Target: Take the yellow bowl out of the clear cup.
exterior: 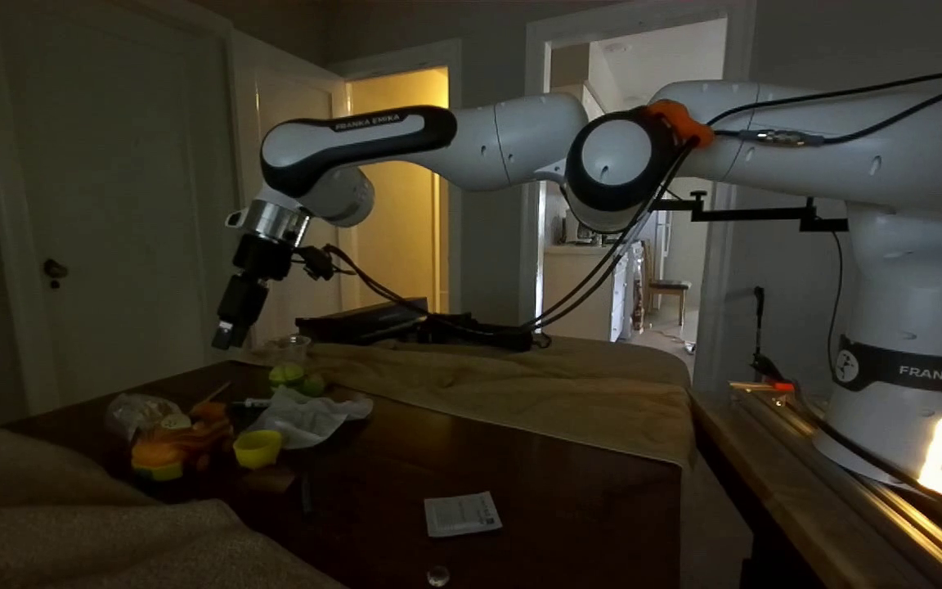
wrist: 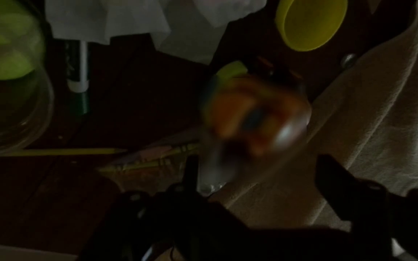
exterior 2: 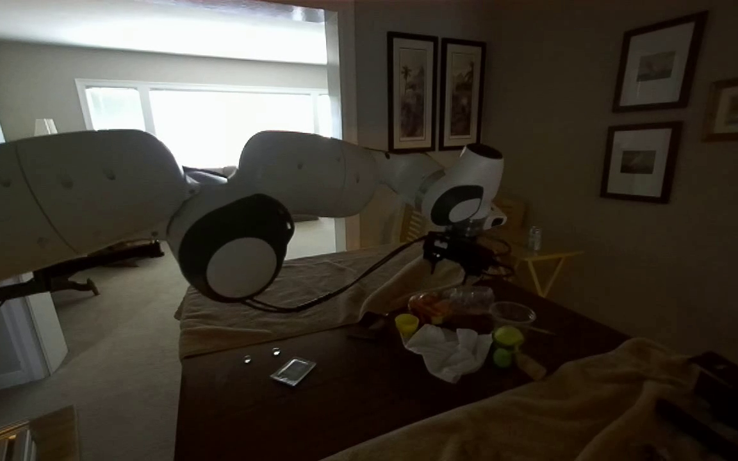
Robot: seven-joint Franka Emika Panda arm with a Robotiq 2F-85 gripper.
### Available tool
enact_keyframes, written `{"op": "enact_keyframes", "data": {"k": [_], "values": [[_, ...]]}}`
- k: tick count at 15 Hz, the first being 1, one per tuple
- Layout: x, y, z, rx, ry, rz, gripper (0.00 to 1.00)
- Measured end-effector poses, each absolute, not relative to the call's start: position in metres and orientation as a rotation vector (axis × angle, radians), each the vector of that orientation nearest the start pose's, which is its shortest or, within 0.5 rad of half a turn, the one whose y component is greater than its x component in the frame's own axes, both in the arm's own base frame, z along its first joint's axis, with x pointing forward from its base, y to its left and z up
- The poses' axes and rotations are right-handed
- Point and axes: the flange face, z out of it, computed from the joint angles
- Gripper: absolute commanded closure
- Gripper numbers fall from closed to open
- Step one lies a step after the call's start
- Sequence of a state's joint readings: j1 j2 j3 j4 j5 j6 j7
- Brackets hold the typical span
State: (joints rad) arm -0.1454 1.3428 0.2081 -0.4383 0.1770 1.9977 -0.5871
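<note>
My jaws stand spread and empty; the round, bright yellow plastic bowl (wrist: 312, 24) rests below them, off toward the wrist view's upper right, on the dark wooden table (exterior: 553, 458), apart from the clear plastic cup (exterior 2: 513, 314).

Cup (wrist: 36, 125) left, bowl (wrist: 311, 23) right, marker (wrist: 77, 76) between, all on table (wrist: 24, 199), in wrist view.
</note>
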Motion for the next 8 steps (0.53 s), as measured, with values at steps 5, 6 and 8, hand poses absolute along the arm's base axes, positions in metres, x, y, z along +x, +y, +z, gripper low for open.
{"op": "enact_keyframes", "data": {"k": [5,6,8], "values": [[0.828,-0.088,0.279,-2.889,-0.577,-0.518,0.00],[0.828,-0.095,0.284,-2.925,-0.583,-0.516,0.00],[0.827,-0.106,0.293,-2.985,-0.595,-0.512,0.00]]}}
